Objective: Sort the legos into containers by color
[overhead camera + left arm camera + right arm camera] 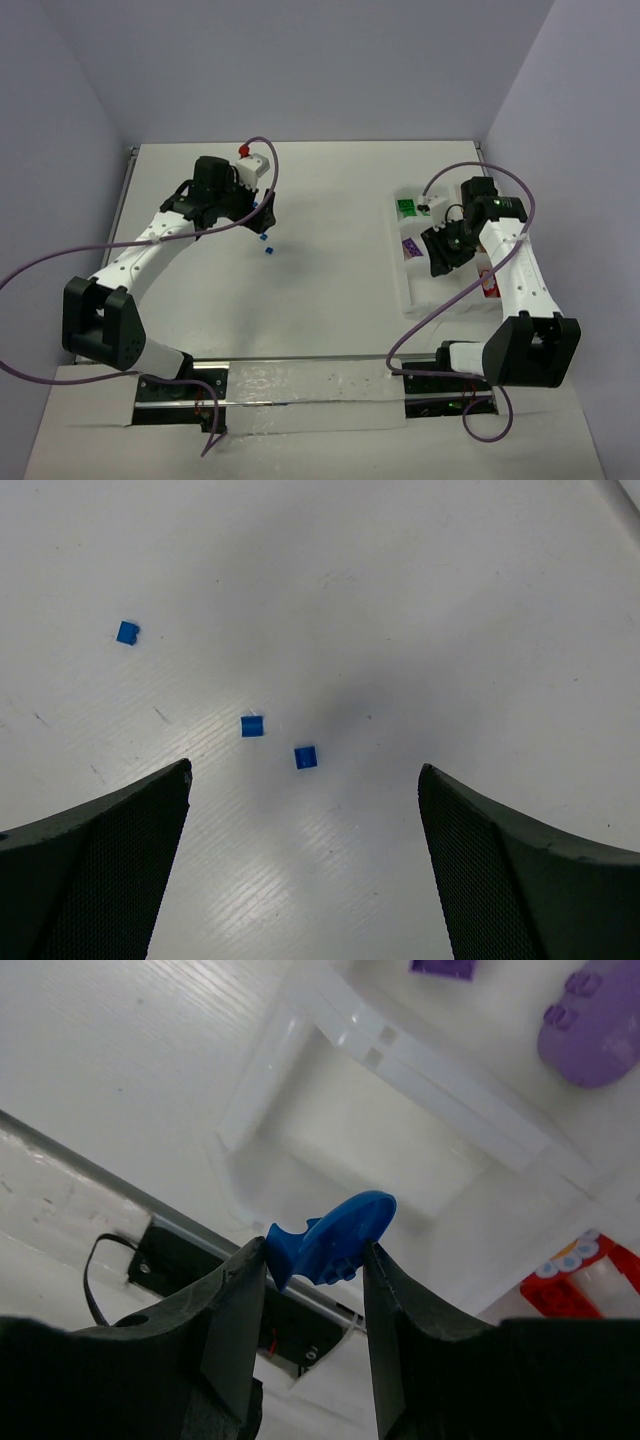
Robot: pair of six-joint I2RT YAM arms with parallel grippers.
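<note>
three tiny blue plastic bricks (pixel 252 726) loose mid-counter under wide-apart left jaws. right jaws clamp blue curved piece (pixel 335 1238) over white divided tray (pixel 422 288) at counter's right edge; green piece (pixel 406 207), purple piece (pixel 595 1025), red piece (pixel 585 1270) binned.

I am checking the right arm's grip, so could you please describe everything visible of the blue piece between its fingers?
The blue piece looks like glossy, smooth plastic, elongated and rounded, with a forked, tail-like end on the left. It lies tilted, its rounded end higher, pinched between the dark fingers of the right gripper, which alone touch it. It hangs above an empty compartment of the white tray.
</note>
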